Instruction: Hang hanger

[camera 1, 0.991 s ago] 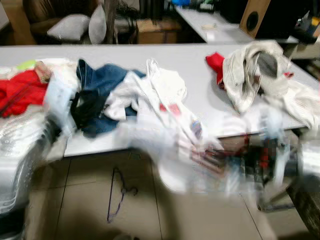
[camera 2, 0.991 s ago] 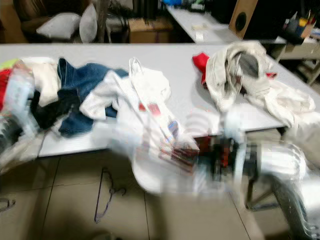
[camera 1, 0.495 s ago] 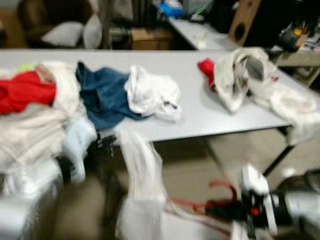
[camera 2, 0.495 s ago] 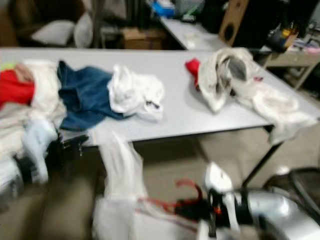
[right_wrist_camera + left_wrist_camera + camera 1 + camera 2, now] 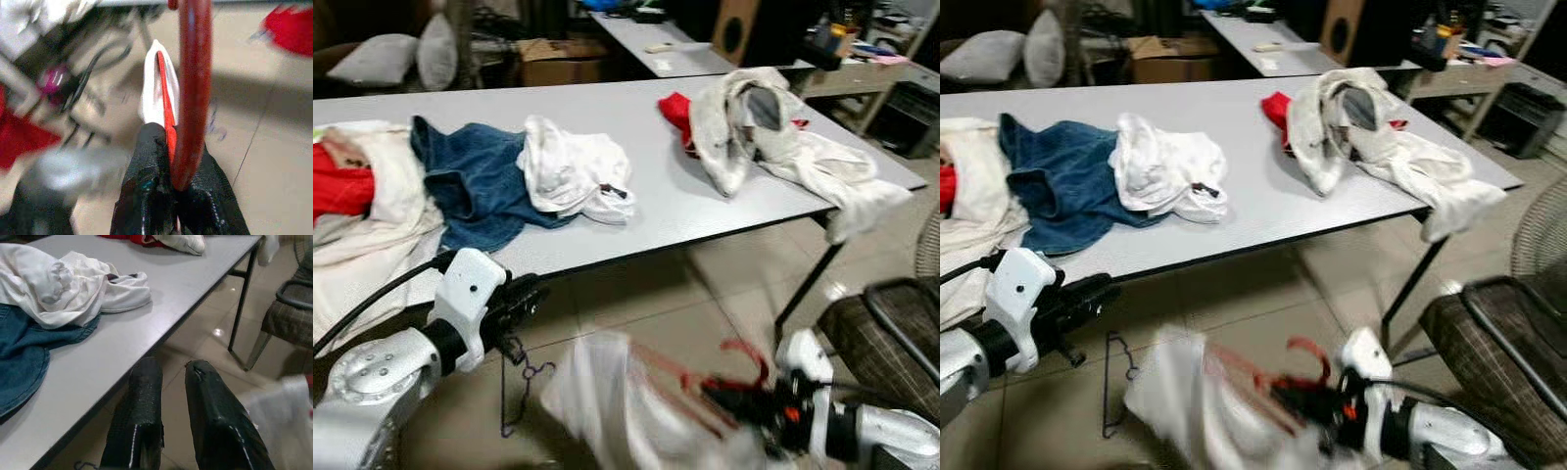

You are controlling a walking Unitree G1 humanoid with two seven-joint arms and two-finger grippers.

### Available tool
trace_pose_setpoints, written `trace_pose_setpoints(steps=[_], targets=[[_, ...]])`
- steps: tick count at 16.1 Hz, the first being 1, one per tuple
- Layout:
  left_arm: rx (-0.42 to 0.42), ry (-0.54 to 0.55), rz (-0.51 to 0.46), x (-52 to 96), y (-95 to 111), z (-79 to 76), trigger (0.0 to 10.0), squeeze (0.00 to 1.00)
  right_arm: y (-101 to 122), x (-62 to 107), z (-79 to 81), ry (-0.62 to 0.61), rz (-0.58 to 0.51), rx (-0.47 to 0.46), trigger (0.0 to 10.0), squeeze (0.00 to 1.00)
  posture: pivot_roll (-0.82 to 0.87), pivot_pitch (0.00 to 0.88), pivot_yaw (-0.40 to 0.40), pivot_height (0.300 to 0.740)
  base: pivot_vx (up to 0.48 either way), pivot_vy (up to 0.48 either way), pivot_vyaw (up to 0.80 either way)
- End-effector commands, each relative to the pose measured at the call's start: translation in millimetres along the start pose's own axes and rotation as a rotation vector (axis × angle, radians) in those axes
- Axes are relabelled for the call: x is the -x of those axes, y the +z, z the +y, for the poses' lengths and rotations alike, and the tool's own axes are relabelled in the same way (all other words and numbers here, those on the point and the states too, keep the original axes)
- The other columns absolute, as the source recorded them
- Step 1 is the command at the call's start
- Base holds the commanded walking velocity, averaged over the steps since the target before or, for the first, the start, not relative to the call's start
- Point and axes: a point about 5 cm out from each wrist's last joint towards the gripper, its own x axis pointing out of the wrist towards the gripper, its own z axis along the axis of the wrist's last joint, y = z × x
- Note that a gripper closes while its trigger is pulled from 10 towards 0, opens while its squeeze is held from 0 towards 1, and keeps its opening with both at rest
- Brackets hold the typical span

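Observation:
My right gripper [image 5: 720, 395] is low over the floor in front of the table, shut on a red hanger [image 5: 193, 73]. The hanger's hook [image 5: 1308, 354] curls up above the fingers. A white garment [image 5: 612, 406] hangs on the hanger and trails towards my left, blurred. My left gripper [image 5: 173, 364] is near the front edge of the grey table [image 5: 705, 211]; its black fingers [image 5: 144, 396] are a little apart, open, with nothing between them. A thin purple wire hanger [image 5: 1116, 392] lies on the floor under the left gripper.
On the table lie blue jeans [image 5: 475, 186], a crumpled white shirt [image 5: 573, 171], a red cloth [image 5: 675, 106] and a cream jacket [image 5: 773, 147] that droops over the right end. A dark chair [image 5: 1503, 352] stands to the right, beside a table leg [image 5: 803, 289].
The camera has swung to the right. The white garment on the red hanger has come off the table edge and now hangs low over the floor with my right gripper.

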Motion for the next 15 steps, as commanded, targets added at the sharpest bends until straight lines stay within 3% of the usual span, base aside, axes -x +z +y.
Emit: trace_pose_setpoints(steps=[1,2,3,5,6,8,10,15], targets=[[0.009,0.06,0.005,-3.9,-2.0,3.8,10.0,0.0,10.2,3.7,-4.2,-0.055,-0.064,0.034,0.0,0.0,-0.04,0.056,-0.053,0.74,0.0,0.0,0.0],[0.01,0.076,0.009,-5.3,-3.8,4.7,10.0,0.0,10.1,2.7,-7.3,-0.097,-0.068,0.053,0.0,0.0,-0.04,0.046,-0.05,0.74,0.0,0.0,0.0],[0.028,0.12,0.011,-8.1,-6.9,9.0,10.0,0.0,6.5,-1.8,-16.5,-0.219,-0.025,0.108,10.0,0.0,-0.05,0.029,-0.045,0.74,0.0,0.0,0.0],[0.057,0.162,0.002,-10.9,-8.3,13.0,10.0,0.0,6.8,-6.3,-22.2,-0.297,-0.027,0.141,10.0,0.0,-0.05,0.019,-0.043,0.74,0.0,0.0,0.0],[0.11,0.214,0.001,-15.4,-12.6,13.2,10.0,0.0,8.4,-14.3,-25.0,-0.349,-0.018,0.239,10.0,0.0,-0.06,0.007,-0.041,0.74,0.0,0.0,0.8],[0.156,0.229,0.011,-19.8,-19.3,6.5,10.0,0.0,8.9,-22.5,-27.0,-0.391,-0.015,0.281,10.0,0.0,-0.06,0.0,-0.043,0.74,0.0,0.0,0.8],[0.149,0.223,-0.004,-21.2,-20.6,2.8,10.0,0.0,11.0,-25.8,-26.3,-0.377,-0.035,0.263,10.0,0.0,-0.06,0.0,-0.043,0.74,0.0,0.0,0.8],[0.219,0.232,0.061,-19.1,-31.7,-0.6,10.0,0.0,16.9,-37.3,-24.3,-0.343,-0.111,0.167,10.0,0.0,-0.04,0.008,-0.05,0.74,0.0,0.0,0.8]])
